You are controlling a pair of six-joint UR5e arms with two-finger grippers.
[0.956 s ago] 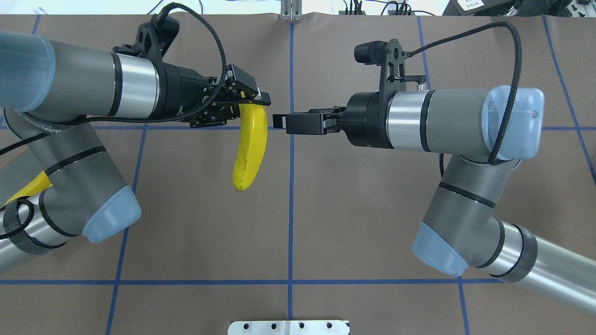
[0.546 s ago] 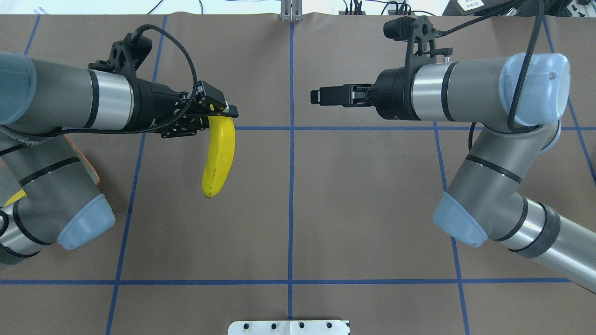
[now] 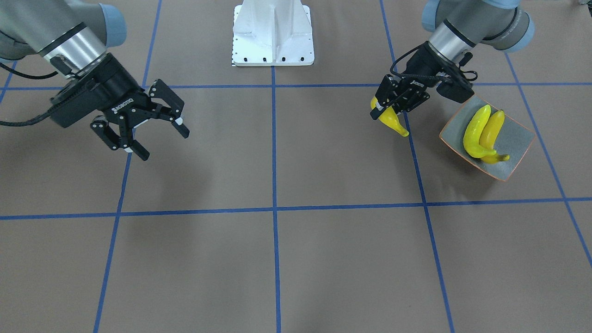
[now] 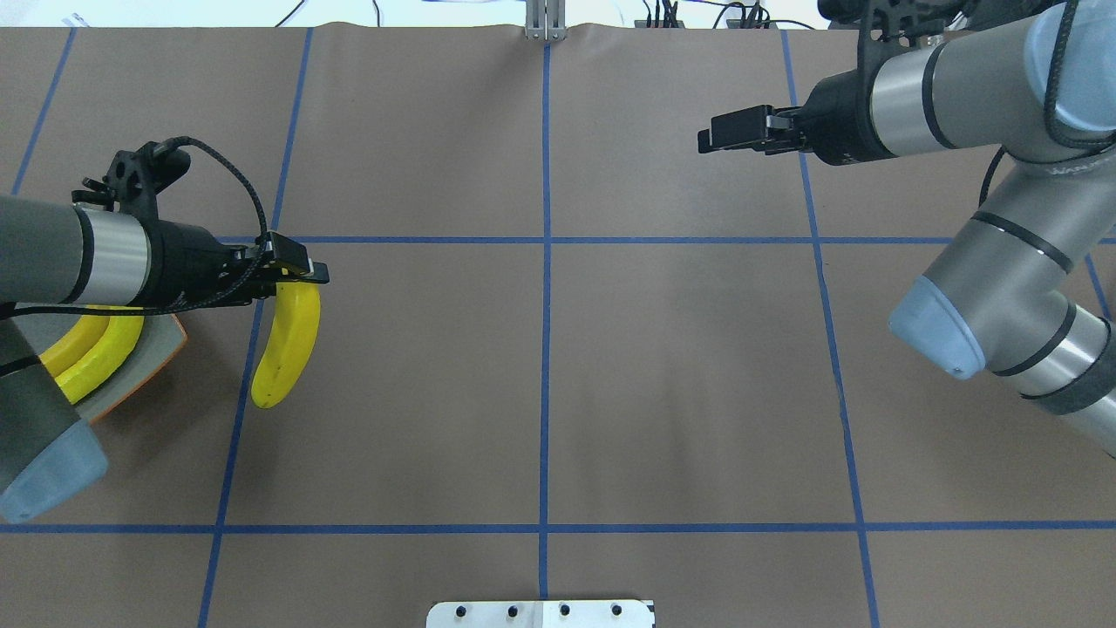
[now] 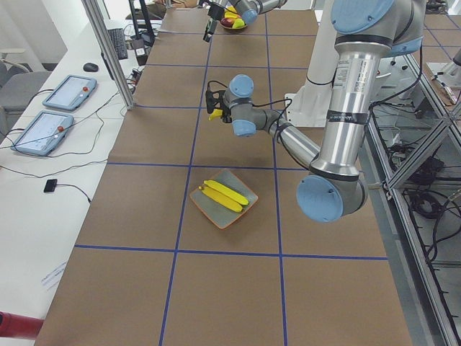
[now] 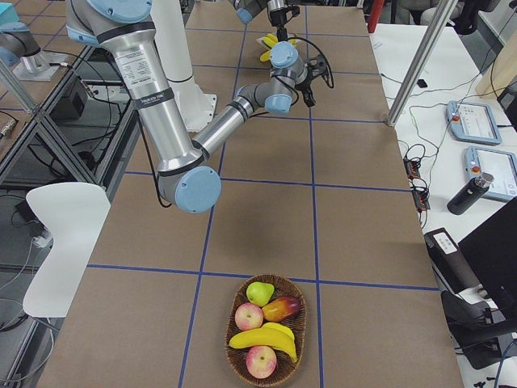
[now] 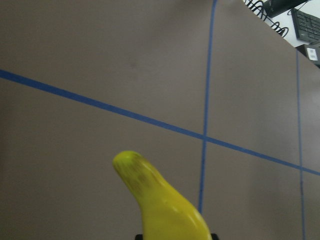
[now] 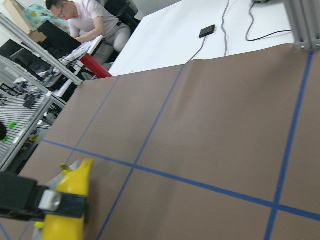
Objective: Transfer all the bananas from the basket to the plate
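Left jaws pinch the banana [image 4: 288,344] around its middle, right jaws gape empty; it could slip short of the plate [image 3: 520,136] beside them.

In the overhead view the left arm [image 4: 44,262] hides most of the plate [image 4: 153,358] and its two bananas [image 4: 109,344].

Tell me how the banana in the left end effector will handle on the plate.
Probably stiff: the banana hangs from the left end effector by its middle without sagging. Its glossy, curved skin may slip or rock against the two bananas on the plate.
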